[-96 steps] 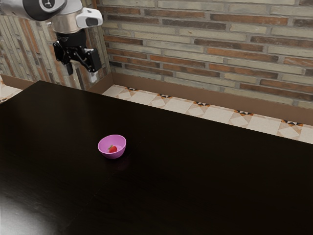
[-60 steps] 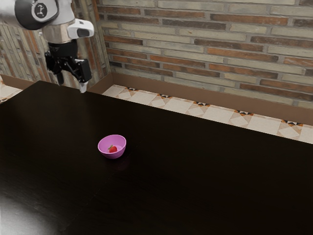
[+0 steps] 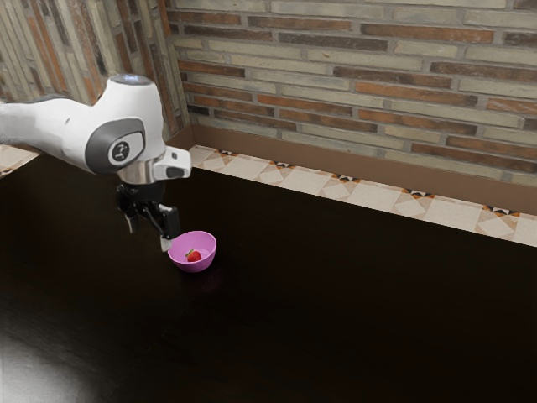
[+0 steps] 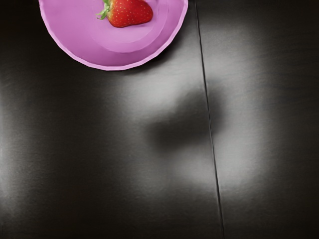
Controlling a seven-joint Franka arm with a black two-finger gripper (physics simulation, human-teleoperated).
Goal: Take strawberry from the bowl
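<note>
My gripper (image 3: 148, 235) is open beside the pink bowl (image 3: 193, 264), on the exterior view's left of it, its two fingers apart with nothing between them. One fingertip overlaps the bowl's near-left rim in that view; whether they touch I cannot tell. Inside the bowl lies a red strawberry (image 3: 194, 256) with a green leafy top. In the wrist view, the strawberry (image 4: 130, 13) rests on its side in the bowl (image 4: 113, 59), part of which is cut off by the picture's edge.
The dark tabletop (image 3: 336, 302) extends around the bowl, and a seam (image 4: 209, 119) runs across it in the wrist view. Behind the table stands a brick wall (image 3: 352, 92), with a tiled floor (image 3: 377, 198) below.
My arm has swung down and over the table, bringing the open gripper from the table's far-left edge to beside the bowl. Bowl and strawberry have stayed in place.
</note>
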